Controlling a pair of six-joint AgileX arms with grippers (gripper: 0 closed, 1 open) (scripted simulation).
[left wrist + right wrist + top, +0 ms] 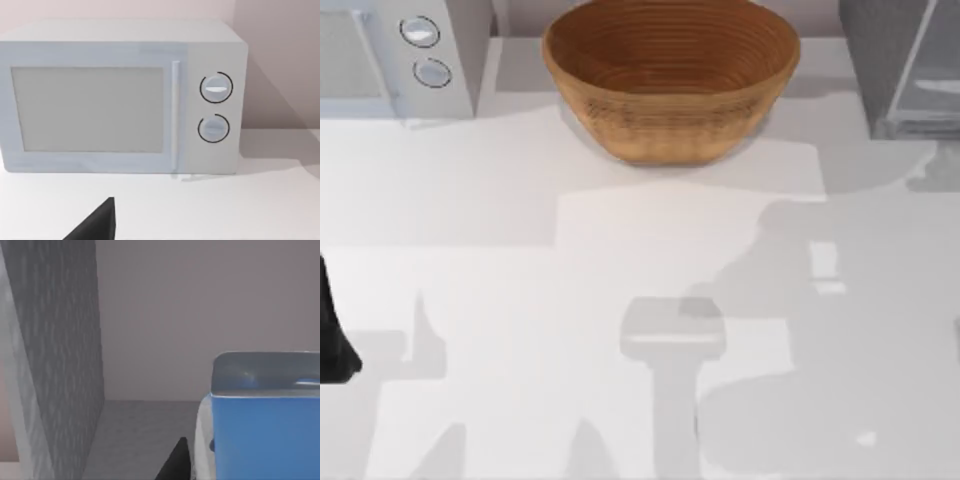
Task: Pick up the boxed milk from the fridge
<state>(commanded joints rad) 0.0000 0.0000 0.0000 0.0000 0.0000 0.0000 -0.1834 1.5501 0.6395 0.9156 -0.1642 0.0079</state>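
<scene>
- My right wrist view has the boxed milk [265, 435] very close, inside the fridge [60, 350]; I can't tell how the jaws stand.
- Probably light and stiff (smooth sides may slip), so I'd pinch its flat faces.
- Farther off: woven bowl [670, 75], microwave [120, 97]; left arm parked at the table's left edge.
</scene>
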